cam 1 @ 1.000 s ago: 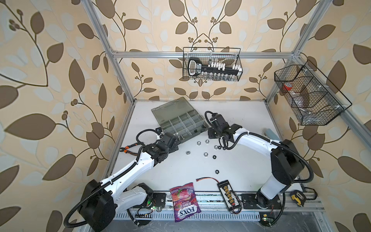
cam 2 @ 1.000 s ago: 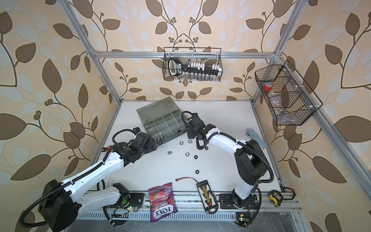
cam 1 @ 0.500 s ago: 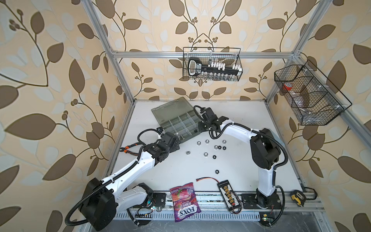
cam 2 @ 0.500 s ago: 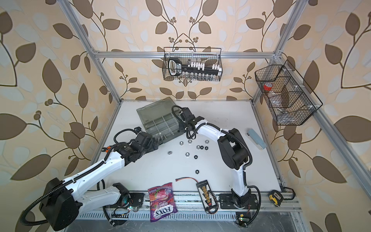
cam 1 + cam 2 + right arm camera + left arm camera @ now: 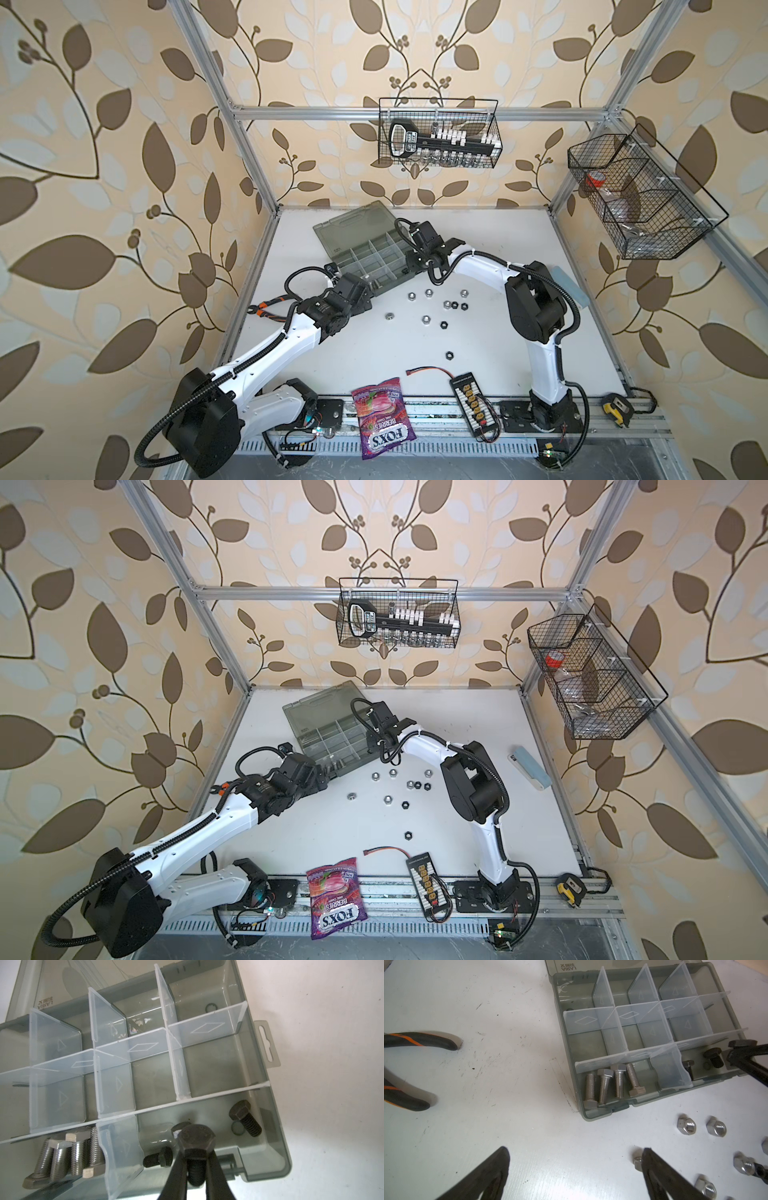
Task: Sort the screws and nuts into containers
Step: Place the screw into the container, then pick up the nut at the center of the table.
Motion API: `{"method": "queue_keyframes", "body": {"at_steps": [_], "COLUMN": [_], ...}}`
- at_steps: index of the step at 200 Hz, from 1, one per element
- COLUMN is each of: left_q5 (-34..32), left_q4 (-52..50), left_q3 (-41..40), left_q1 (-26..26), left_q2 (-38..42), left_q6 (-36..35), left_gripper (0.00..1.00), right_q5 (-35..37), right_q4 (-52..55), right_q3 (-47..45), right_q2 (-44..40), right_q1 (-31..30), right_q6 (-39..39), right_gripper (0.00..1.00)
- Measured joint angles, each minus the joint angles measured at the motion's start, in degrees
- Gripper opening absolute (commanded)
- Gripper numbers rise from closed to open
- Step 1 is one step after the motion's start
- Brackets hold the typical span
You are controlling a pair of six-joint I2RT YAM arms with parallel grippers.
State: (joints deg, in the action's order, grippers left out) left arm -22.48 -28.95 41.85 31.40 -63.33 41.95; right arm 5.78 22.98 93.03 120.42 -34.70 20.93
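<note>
Black screw (image 5: pixel 196 1142): hangs head-up over the compartment (image 5: pixel 274 1130) that holds other black screws (image 5: pixel 245 1118).
Right pincer (image 5: pixel 196 1159): clamped on its shank.
Left pincer (image 5: pixel 575 1149): wide, empty, near nuts (image 5: pixel 686 1126) on the surface (image 5: pixel 488 1064).
Handling: likely hard, slick steel; you grip the threads.

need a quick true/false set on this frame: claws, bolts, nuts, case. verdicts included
1. The right claw grips a black bolt over the case. True.
2. The left claw is shut on a nut. False: the left claw is open and holds nothing.
3. Four silver bolts lie together in one compartment. True.
4. The nuts are already in the case. False: the nuts lie loose on the table.
5. Silver and black bolts share a compartment. False: a divider separates them.
</note>
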Motion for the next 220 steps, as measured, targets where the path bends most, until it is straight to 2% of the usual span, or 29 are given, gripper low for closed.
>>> {"method": "queue_keyframes", "body": {"at_steps": [31,90,120,144,181,199,202,205,207,220], "left_q5": [0.0,0.2,1.5,3.0,5.7,6.7,6.9,7.0,7.1,7.3], "left_q4": [0.0,0.1,0.1,0.2,1.1,1.7,1.7,1.8,1.9,2.0], "left_q3": [0.0,0.0,0.0,0.0,0.0,0.0,0.0,0.0,0.0,0.3], "left_q1": [0.0,0.0,0.0,0.0,0.1,0.6,0.9,1.1,1.4,3.1], "left_q2": [0.0,0.0,0.0,-0.3,-2.6,-4.2,-4.5,-4.7,-5.0,-6.6], "left_q6": [0.0,-0.1,-0.6,-1.4,-2.6,-3.2,-3.2,-3.3,-3.3,-3.6], "left_gripper": [0.99,0.99,0.99,0.99,0.98,0.97,0.97,0.96,0.96,0.94], "right_q5": [0.4,0.8,1.6,2.4,5.3,6.7,7.3,7.3,7.6,8.9], "right_q4": [0.0,0.0,-0.1,-1.3,-4.4,-5.5,-5.6,-5.6,-5.7,-6.0], "right_q3": [0.0,-0.4,-3.3,-7.3,-17.4,-23.1,-24.3,-25.2,-25.9,-29.5], "right_q2": [0.0,-0.8,-5.9,-12.5,-23.3,-28.1,-29.0,-29.7,-30.3,-33.5], "right_q1": [0.2,0.4,0.5,1.0,2.6,3.4,3.6,3.7,3.8,4.5], "right_q6": [-0.4,-0.3,-0.2,-0.1,0.7,0.9,1.0,1.0,1.6,1.4], "right_gripper": [0.35,0.35,0.38,0.44,0.62,0.8,0.86,0.96,0.99,1.0]}}
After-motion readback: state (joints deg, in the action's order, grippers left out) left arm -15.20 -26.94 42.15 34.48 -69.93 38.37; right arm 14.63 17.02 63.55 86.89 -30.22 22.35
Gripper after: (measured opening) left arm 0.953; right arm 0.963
